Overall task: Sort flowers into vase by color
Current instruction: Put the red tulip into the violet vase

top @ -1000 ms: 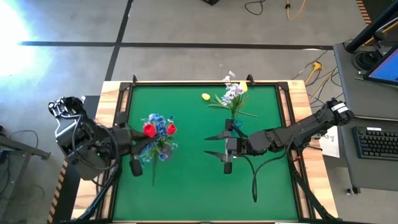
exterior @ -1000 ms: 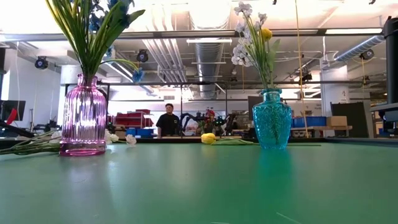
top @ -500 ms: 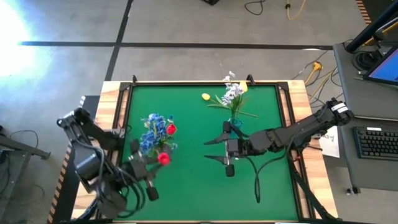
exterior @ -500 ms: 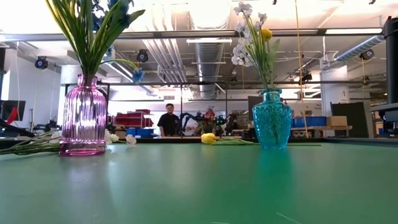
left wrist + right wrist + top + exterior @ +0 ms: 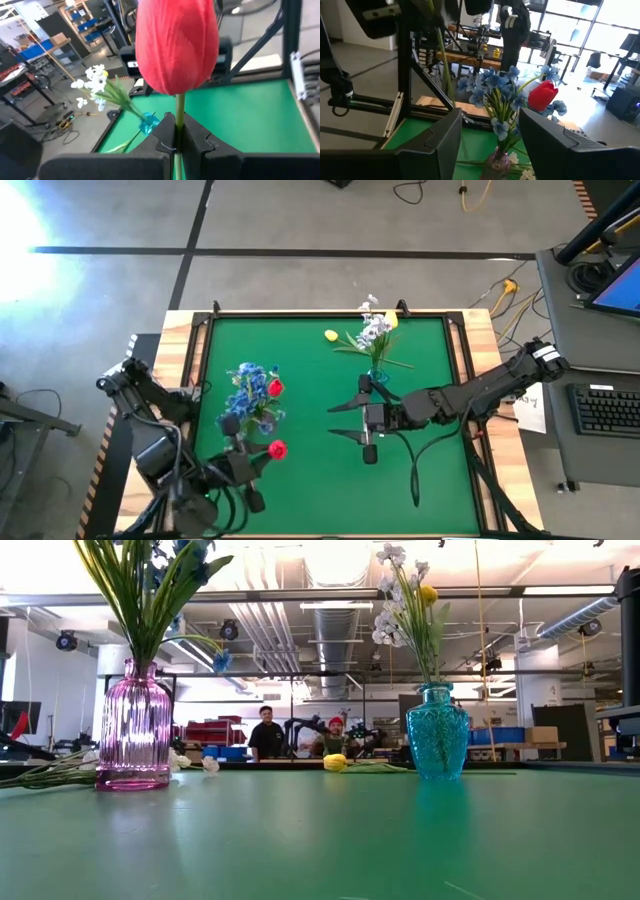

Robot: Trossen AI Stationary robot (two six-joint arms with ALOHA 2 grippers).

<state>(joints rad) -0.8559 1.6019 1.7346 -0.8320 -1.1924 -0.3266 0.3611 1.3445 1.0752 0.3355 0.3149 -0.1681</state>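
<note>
My left gripper (image 5: pixel 258 457) is near the table's near-left edge. It is shut on a red tulip (image 5: pixel 176 45), which also shows in the high view (image 5: pixel 277 448). A pink vase (image 5: pixel 133 730) holds blue flowers (image 5: pixel 245 385) and another red tulip (image 5: pixel 275 388). A blue vase (image 5: pixel 437 730) holds white flowers (image 5: pixel 373 330) and a yellow bud (image 5: pixel 391 320). A loose yellow bud (image 5: pixel 331 335) lies on the mat at the far side. My right gripper (image 5: pixel 345 420) is open and empty in mid-table. It points toward the pink vase (image 5: pixel 497 162). My left gripper pinches the red tulip's thin green stem (image 5: pixel 179 131) between its two fingers (image 5: pixel 162 140), just under the bud. The fingers come from the table's near-left side and lie across the stem. The tulip is lifted clear of the table, with its bud standing past the fingertips.
Loose white flowers and green stems (image 5: pixel 60 772) lie on the mat beside the pink vase. A raised frame (image 5: pixel 200 330) edges the green mat. The mat between the two vases and toward the near edge is bare. People stand in the room beyond the far edge.
My left gripper has carried the red tulip from over the pink vase toward the table's near edge and a little to the right. It has stayed shut on the stem. The other red tulip and the blue flowers stay in the pink vase.
</note>
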